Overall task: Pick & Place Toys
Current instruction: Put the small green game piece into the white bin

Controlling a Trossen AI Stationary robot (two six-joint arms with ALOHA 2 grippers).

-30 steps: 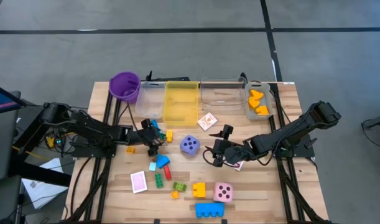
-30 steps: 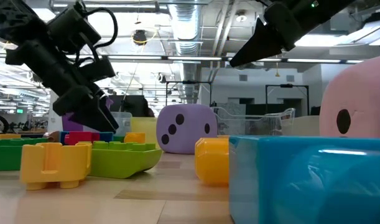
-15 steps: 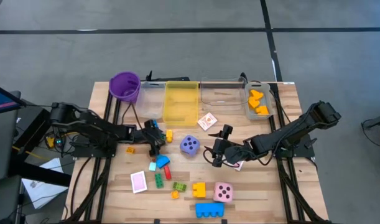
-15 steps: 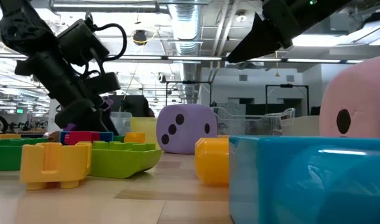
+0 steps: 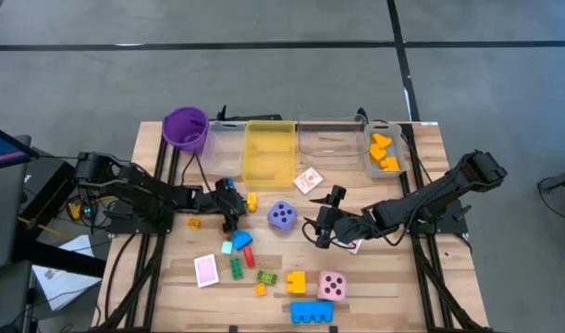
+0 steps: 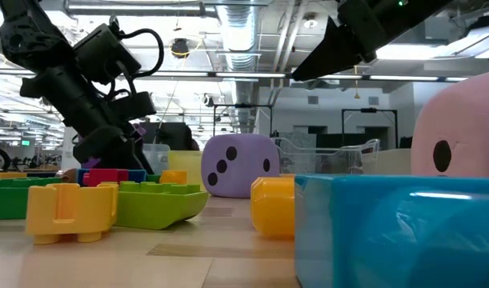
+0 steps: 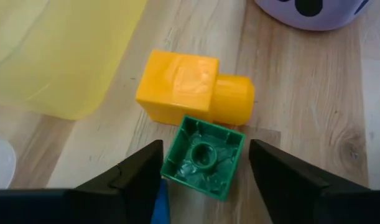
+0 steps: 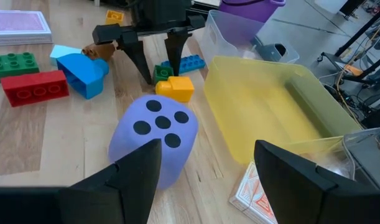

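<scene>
The yellow bin [image 5: 268, 152] sits at the table's far edge, with the purple foam die [image 5: 282, 216] nearer the middle. Just beside the bin's near corner lie a yellow brick [image 7: 193, 88] and, touching it, a small green brick [image 7: 204, 156] turned hollow side up. The left gripper [image 7: 204, 177] is down at the table with its fingers straddling the green brick, narrowed but with slight gaps on both sides, so not yet gripping. The right gripper [image 8: 205, 163] hangs just beside the die, fingers parted and empty. The green brick looks light, stiff and smooth (likely slippery plastic); I'd pinch it across two opposite flat walls, low and square, since a corner hold would probably let it twist out.
</scene>
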